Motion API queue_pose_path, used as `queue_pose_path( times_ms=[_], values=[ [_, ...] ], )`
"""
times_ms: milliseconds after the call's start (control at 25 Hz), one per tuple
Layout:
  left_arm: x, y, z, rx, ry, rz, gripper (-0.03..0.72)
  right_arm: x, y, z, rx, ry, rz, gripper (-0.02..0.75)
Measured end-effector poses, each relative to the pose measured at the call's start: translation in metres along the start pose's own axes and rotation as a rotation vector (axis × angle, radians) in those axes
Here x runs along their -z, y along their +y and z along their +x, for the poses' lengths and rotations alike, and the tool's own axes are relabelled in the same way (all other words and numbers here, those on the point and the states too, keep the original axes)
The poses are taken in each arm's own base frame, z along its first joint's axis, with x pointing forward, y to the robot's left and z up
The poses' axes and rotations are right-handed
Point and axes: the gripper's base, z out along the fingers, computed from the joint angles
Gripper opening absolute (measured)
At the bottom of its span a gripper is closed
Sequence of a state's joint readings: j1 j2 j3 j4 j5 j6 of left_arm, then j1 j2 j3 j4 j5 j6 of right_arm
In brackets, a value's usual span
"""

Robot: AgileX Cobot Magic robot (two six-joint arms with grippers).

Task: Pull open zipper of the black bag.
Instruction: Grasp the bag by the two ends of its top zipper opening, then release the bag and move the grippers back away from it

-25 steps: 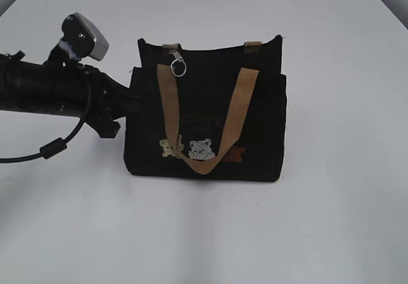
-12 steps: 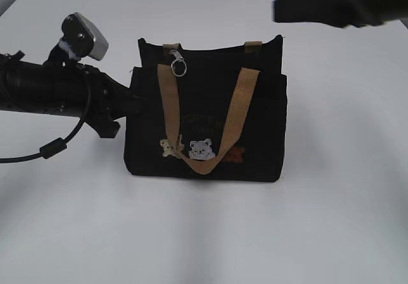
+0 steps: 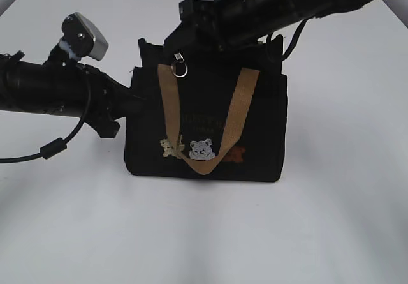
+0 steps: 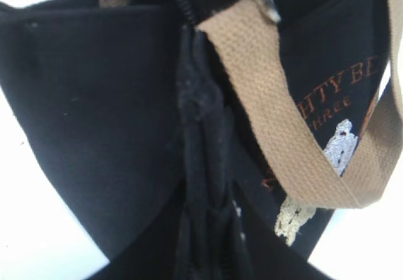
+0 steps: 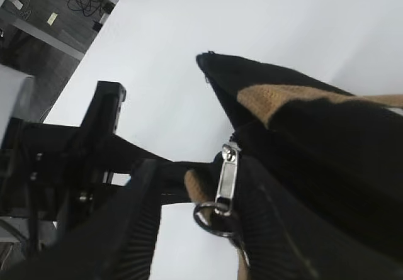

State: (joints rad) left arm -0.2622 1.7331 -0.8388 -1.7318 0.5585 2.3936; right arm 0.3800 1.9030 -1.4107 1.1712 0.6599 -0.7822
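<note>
The zipper (image 3: 210, 53) runs along the top edge of the black bag (image 3: 204, 121), and its grey metal pull (image 3: 178, 59) with a silvery ring (image 3: 179, 69) hangs at the left end of that edge, over the front face. In the right wrist view the pull (image 5: 227, 174) is seen hanging between the two ribbed fingers (image 5: 135, 229) of the right hand (image 5: 208, 229), with its ring (image 5: 212, 220) below it. The jaws are held partly apart, and the pull is not clamped; whether a finger touches it cannot be told.

The bag is stood upright on the white bench (image 3: 204, 233), near the middle of the scene. A tan webbing handle (image 3: 210, 124) is draped down its front in a V shape, over faint lettering and small bear patches (image 3: 201, 149).

The right arm (image 3: 274, 6) is reached in from the far right across the top of the bag. The left arm (image 3: 57, 89) is laid in from the left, and the left hand (image 3: 131, 102) is pressed against the left side of the bag. In the left wrist view black fabric (image 4: 94, 104) and the tan strap (image 4: 277, 110) are seen up close; the fingers are not made out, but the hand is nearly closed, apparently pinched on the bag's side fabric.
</note>
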Motion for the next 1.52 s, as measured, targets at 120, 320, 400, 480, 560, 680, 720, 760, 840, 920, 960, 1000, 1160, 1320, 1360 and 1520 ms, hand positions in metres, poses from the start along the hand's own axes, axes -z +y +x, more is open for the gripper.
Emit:
queue_pose_path(
  times_ms=[120, 320, 400, 480, 560, 680, 720, 760, 840, 920, 960, 1000, 1160, 1320, 1360, 1520],
  values=[
    [0.000, 0.000, 0.000, 0.000, 0.000, 0.000, 0.069, -0.019, -0.009, 0.008, -0.039, 0.036, 0.009, 0.323],
    [0.000, 0.000, 0.001, 0.000, 0.004, -0.002, 0.069, -0.029, -0.013, 0.010, -0.053, 0.028, 0.030, 0.227],
    [0.000, 0.000, 0.001, 0.000, 0.005, -0.003, 0.069, -0.029, -0.014, 0.009, -0.056, 0.020, 0.037, 0.098],
    [0.000, 0.000, 0.001, 0.000, 0.005, -0.003, 0.069, -0.026, -0.017, 0.007, -0.077, 0.010, 0.045, 0.020],
    [0.000, 0.000, 0.000, 0.000, 0.002, 0.000, 0.069, -0.016, -0.021, 0.003, -0.094, 0.017, 0.036, 0.001],
    [0.000, 0.000, 0.000, 0.000, -0.002, 0.002, 0.069, 0.015, -0.035, -0.004, -0.103, 0.056, 0.049, 0.000],
    [0.000, 0.000, 0.000, 0.000, -0.002, 0.002, 0.069, 0.030, -0.044, -0.007, -0.118, 0.064, 0.068, 0.000],
    [0.000, 0.000, 0.000, 0.000, -0.002, 0.002, 0.069, 0.045, -0.053, -0.009, -0.129, 0.084, 0.091, 0.000],
    [0.000, 0.000, 0.000, 0.001, -0.002, 0.002, 0.069, 0.072, -0.067, -0.009, -0.155, 0.130, 0.135, 0.000],
    [0.000, 0.000, 0.000, 0.001, -0.002, 0.002, 0.069, 0.092, -0.076, -0.008, -0.178, 0.153, 0.166, 0.000],
    [0.000, 0.000, 0.000, 0.001, -0.002, 0.002, 0.069, 0.097, -0.078, -0.008, -0.181, 0.160, 0.177, 0.000],
    [0.000, 0.000, 0.000, 0.001, -0.002, 0.002, 0.069, 0.099, -0.077, -0.008, -0.181, 0.160, 0.179, 0.003],
    [0.000, 0.001, 0.001, 0.079, 0.011, -0.013, 0.106, 0.094, -0.055, -0.006, -0.108, 0.211, 0.139, 0.169],
    [0.011, 0.000, 0.001, 0.343, 0.103, -0.034, 0.339, 0.094, -0.019, 0.002, -0.026, 0.304, 0.110, 0.382],
    [0.015, -0.001, 0.001, 0.414, 0.133, -0.042, 0.351, 0.096, -0.013, 0.004, -0.018, 0.334, 0.139, 0.391],
    [0.035, -0.005, 0.000, 0.660, 0.264, -0.097, 0.255, 0.104, 0.009, 0.021, 0.029, 0.492, 0.384, 0.378]
  ],
)
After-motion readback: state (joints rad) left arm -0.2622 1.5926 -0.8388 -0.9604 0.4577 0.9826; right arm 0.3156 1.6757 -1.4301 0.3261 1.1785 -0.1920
